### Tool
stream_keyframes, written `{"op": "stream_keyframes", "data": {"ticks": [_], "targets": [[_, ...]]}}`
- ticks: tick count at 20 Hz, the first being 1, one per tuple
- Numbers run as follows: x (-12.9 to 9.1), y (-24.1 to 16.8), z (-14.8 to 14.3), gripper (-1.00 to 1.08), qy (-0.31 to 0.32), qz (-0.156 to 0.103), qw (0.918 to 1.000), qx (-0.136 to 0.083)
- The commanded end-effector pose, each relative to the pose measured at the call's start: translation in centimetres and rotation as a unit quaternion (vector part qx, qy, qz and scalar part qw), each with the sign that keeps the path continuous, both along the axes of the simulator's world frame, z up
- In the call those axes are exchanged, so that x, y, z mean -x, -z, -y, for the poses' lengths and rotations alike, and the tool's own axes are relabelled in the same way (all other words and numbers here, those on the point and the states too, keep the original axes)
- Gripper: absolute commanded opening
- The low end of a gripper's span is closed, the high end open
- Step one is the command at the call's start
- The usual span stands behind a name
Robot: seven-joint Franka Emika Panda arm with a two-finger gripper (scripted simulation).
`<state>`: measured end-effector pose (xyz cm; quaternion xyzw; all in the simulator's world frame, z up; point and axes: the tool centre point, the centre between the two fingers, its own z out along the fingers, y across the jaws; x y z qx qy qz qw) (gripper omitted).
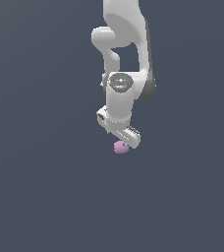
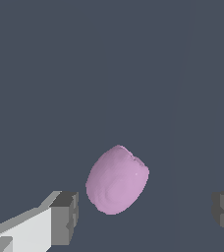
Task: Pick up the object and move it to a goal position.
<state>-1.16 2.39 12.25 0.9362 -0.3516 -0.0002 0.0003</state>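
Here, closest to the wrist camera, two grey fingertips (image 2: pixel 65 219) stand wide apart with the pink-purple object (image 2: pixel 117 179) in the gap between them. The jaws are spread open and neither pad touches the lump; a sliver of dark ground shows between the nearer pad and the lump's side, and a much broader stretch separates it from the other pad. The object is a matte, roundish lump with a small notch on its upper edge and faint rings on its face.

Farther off, the exterior view shows the white gripper (image 1: pixel 122 141) pointing downward with the object (image 1: pixel 121 147) peeking out just beneath its lower edge. The fingers themselves are hard to make out from this side, so whether the lump lies level with the fingertips or slightly below them I cannot say for sure. Above the gripper the white arm (image 1: pixel 120 93) rises out of the top of the picture against the plain dark grey ground (image 1: pixel 40 187)
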Motion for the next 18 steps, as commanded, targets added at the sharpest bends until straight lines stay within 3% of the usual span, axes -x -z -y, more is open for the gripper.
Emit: {"op": "stream_keyframes", "data": {"ticks": [1, 9, 18], "targets": [[0.0, 0.3, -0.2, 1.0, 0.034, 0.0, 0.9994, 0.0], [0.2, 1.4, -0.9, 1.0, 0.139, -0.001, 0.9903, -0.001], [0.3, 2.4, -1.7, 1.0, 0.251, 0.0, 0.9679, -0.001]]}}
